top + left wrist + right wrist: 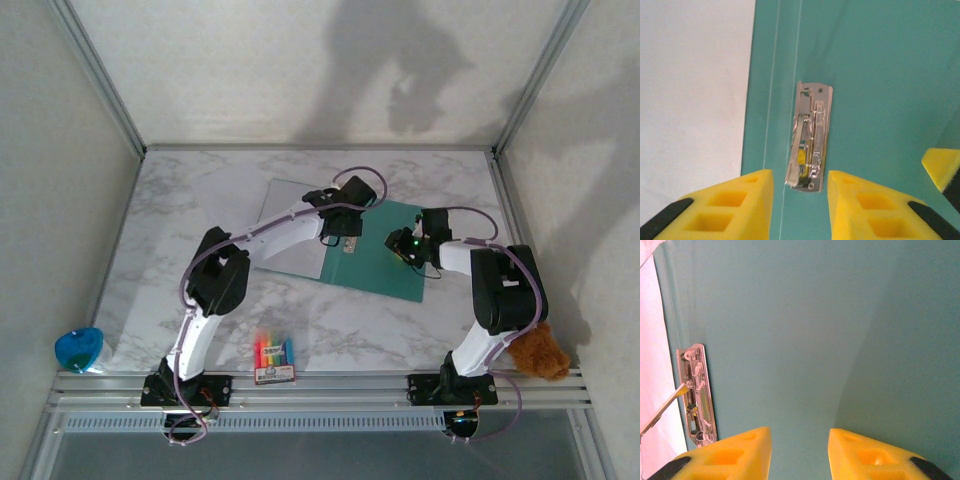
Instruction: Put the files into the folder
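The left gripper point(800, 200) hangs with its jaws apart above the folder point(880, 90). The near end of the metal clip point(810, 140) sits just ahead of the gap. To its left, past the spine creases, the files point(690, 100) lie with a straight edge against the teal. The right gripper point(800, 450), jaws also parted, hovers over a bare teal panel, with the clip off to its left. Open marble surface point(200, 190) lies beyond the folder's edges.
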